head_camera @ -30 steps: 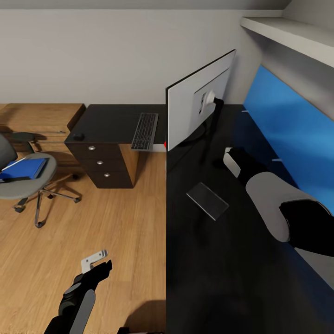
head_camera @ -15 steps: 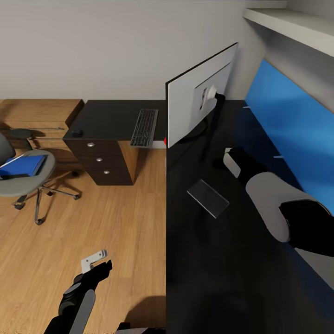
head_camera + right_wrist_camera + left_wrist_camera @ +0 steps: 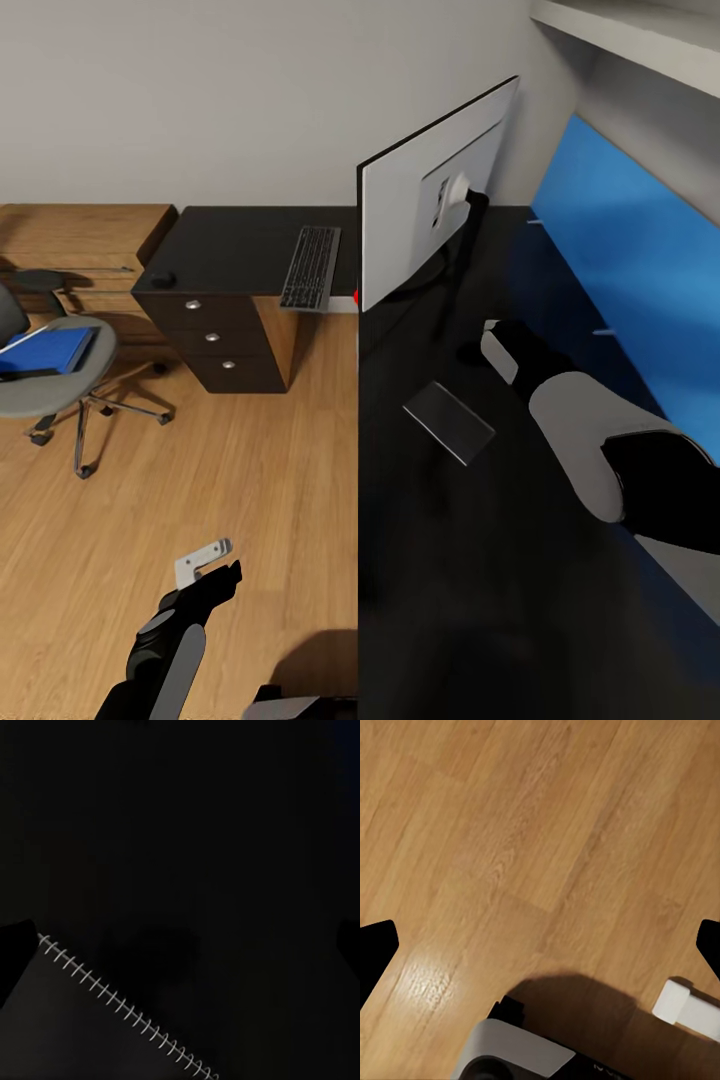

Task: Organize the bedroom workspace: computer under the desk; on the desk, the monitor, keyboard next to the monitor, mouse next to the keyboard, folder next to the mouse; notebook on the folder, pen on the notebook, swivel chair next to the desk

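Note:
The monitor (image 3: 425, 205) stands on the black desk (image 3: 470, 560), its grey back towards me. The keyboard (image 3: 311, 267) and the mouse (image 3: 162, 280) lie on the desk's far wing. Nearer lies the dark notebook (image 3: 448, 422), its spiral edge (image 3: 120, 1009) below my open right gripper (image 3: 180, 941), which holds nothing. The blue folder (image 3: 45, 350) rests on the swivel chair (image 3: 55, 385) at the left. My left gripper (image 3: 540, 952) hangs open over the wood floor (image 3: 230, 470). A small red light (image 3: 356, 296) glows at the desk's edge. I cannot make out the pen.
A dark drawer unit (image 3: 213, 345) stands under the desk's far wing. A low wooden counter (image 3: 85, 235) runs along the back wall behind the chair. A blue wall panel (image 3: 630, 270) and a shelf (image 3: 640, 40) flank the desk on the right.
The whole view has drifted: desk, drawers and chair sit a little higher and further left in the picture. Both arms keep their pose and both grippers stay open.

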Robot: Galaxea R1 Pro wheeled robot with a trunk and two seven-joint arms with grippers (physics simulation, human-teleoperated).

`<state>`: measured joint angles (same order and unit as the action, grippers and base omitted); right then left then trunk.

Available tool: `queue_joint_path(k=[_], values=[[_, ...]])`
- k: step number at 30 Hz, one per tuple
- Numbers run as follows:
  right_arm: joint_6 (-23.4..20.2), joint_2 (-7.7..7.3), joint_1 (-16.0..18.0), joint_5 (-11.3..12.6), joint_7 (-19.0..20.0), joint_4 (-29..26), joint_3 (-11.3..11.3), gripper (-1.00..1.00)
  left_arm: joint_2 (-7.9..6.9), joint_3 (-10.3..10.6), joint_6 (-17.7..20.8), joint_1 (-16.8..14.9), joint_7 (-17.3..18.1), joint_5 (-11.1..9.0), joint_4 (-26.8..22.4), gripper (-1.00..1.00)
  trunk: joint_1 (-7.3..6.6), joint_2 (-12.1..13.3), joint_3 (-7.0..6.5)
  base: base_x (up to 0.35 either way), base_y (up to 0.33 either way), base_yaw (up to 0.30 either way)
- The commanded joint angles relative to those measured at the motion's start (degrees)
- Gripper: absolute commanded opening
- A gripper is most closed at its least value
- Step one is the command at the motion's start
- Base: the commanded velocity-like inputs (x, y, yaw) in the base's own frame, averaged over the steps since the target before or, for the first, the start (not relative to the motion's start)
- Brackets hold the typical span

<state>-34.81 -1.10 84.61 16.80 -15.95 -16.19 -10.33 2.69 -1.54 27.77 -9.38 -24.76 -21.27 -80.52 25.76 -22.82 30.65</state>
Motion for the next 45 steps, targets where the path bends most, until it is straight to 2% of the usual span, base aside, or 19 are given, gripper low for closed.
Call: queue_joint_path(k=[1,45], values=[[-0.26,-0.04,0.03,0.61,-0.38,-0.1,-0.41,1.0,0.03,-0.04,0.18,-0.02,-0.37,-0.59,-0.11,1.0,0.03,-0.1,0.17,0.0,0.0,0.0],[1.32,-0.07,-2.29,0.61,-0.08,-0.07,-0.4,1.0,0.12,-0.04,0.18,-0.02,-0.37,-0.64,-0.09,1.0,0.03,-0.1,4.08,0.0,0.0,0.0]])
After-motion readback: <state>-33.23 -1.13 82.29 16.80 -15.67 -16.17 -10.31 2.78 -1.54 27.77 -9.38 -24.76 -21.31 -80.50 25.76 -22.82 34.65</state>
